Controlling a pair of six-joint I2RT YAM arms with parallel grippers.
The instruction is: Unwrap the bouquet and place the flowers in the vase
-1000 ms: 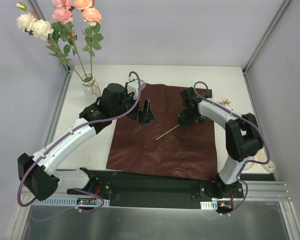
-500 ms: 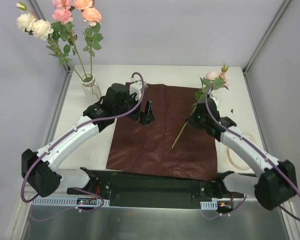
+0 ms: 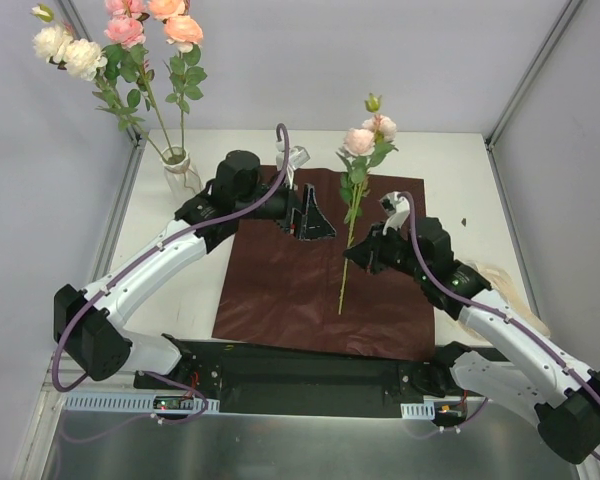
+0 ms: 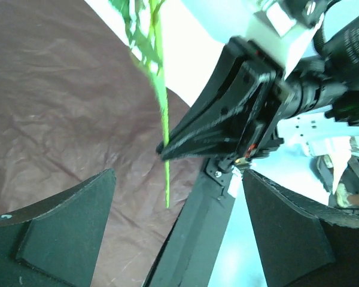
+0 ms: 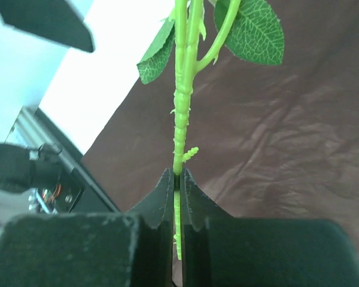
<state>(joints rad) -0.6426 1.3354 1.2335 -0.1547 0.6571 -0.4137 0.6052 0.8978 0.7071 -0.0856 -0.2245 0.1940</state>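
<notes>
Grip on the loose rose [image 3: 352, 200] is kept by the right tool [image 3: 363, 255], whose jaws are pressed together on the thin green stem somewhat below its middle, as is seen plainly in the right wrist view. The low hold appears chosen so that the leaves and blooms are left free and the cut end can be steered. The rose is carried above the dark red paper [image 3: 280, 290], its long axis running nearly straight from the near edge toward the far wall, with pink blooms and bud pointed up and away and the cut end pointed down toward the paper. The left tool [image 3: 315, 215] is spread wide and empty just beside the stem, probably so that a handover can be received. The vase [image 3: 180, 172] stands well apart at the far left of the surface [image 3: 460, 180], with other flowers [image 3: 130, 60] already set in it
</notes>
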